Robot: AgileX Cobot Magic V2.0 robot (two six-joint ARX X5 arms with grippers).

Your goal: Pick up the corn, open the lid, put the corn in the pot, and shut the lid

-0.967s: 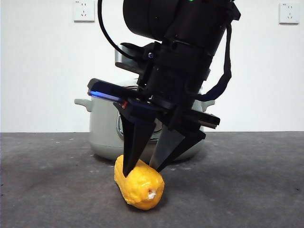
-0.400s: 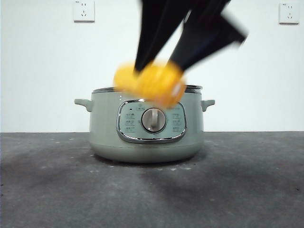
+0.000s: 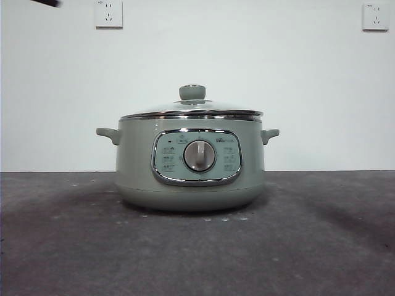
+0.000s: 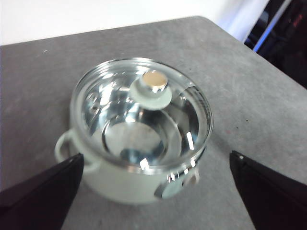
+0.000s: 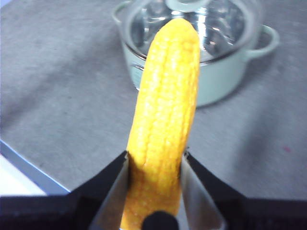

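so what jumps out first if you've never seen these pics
The sage-green pot sits mid-table with its glass lid on. The right gripper holds the yellow corn between its fingers, raised above the table beside the pot. The left gripper hovers open off to the left of the pot.

A bare test bench: grey table (image 3: 62, 246), blank white wall (image 3: 296, 80), two sockets (image 3: 108, 13).

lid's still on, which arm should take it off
Left. Its gripper hangs up to the left of the pot with jaws wide open and the lid and its knob in plain view. The right gripper is shut on the corn.
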